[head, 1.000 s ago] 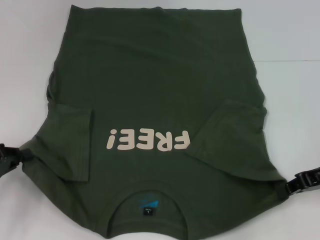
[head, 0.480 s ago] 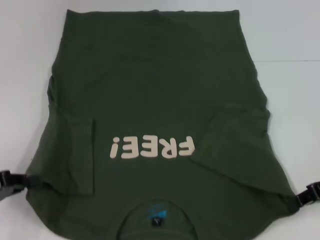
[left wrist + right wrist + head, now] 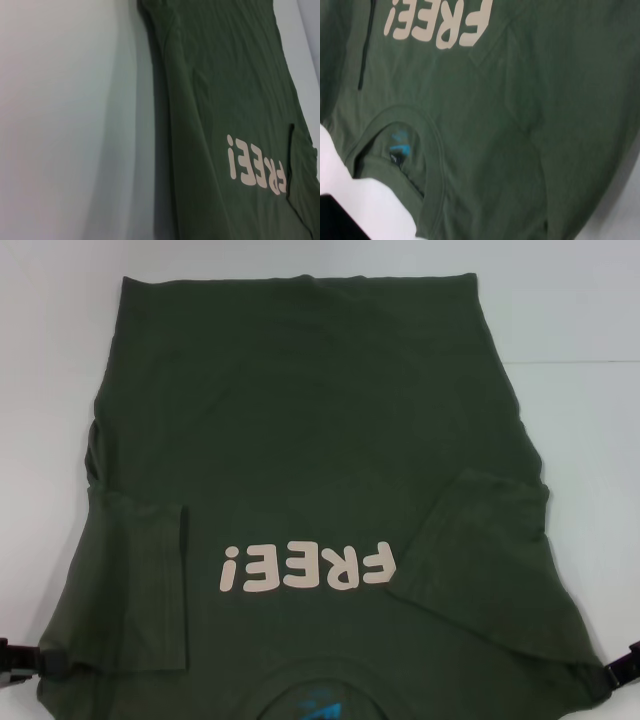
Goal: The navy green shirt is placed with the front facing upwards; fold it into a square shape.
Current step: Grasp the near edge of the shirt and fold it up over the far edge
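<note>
You have the navy green shirt [image 3: 310, 440] spread front up on the white tabletop [image 3: 580, 320], collar nearest the robot, both sleeves already turned in over the body; the "FREE!" lettering [image 3: 308, 570] reads upside down from the head view. The left hand [image 3: 20, 662] sits at the shirt's near left shoulder corner and the right hand [image 3: 622, 670] at the near right one — each appears clamped on the cloth there, though only the black housings show and the grip is a judgement. The step in hand looks like the fold in half across the body; your next move calls for lifting both corners evenly and carrying the collar end toward the far hem, keeping the sleeves tucked. The right wrist view alone shows the collar [image 3: 427, 150] and its blue label [image 3: 400, 142] in full; the left wrist view shows the shirt's left edge lying straight against bare tabletop; neither shows fingers.
</note>
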